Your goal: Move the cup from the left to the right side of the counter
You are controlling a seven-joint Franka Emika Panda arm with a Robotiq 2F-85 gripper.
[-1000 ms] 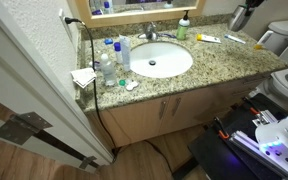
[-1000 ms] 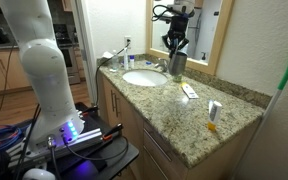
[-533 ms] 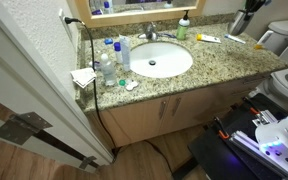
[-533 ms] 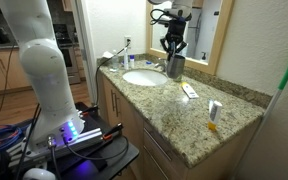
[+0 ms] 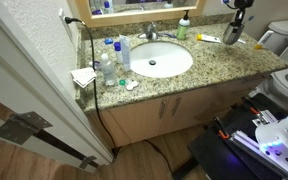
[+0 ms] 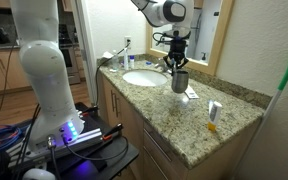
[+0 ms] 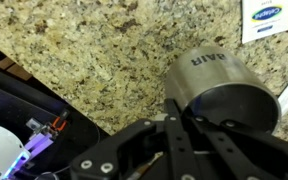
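The cup is a dark grey metal tumbler (image 6: 180, 82) held upright just above the speckled granite counter (image 6: 174, 115), to the right of the white sink (image 5: 152, 60). It also shows in an exterior view (image 5: 232, 36) near the counter's back right. My gripper (image 6: 179, 71) comes down from above and is shut on the cup's rim. In the wrist view the cup (image 7: 219, 85) fills the right half, with my black gripper (image 7: 179, 108) clamped on its near wall. Its base does not touch the counter.
Bottles and a white cloth (image 5: 83, 76) stand left of the sink. A green bottle (image 5: 184, 28) is by the faucet (image 5: 149, 33). A white tube (image 6: 189, 92) lies beside the cup. A small orange-tipped tube (image 6: 213, 112) lies further right.
My gripper has lowered the cup towards the counter beside the white tube.
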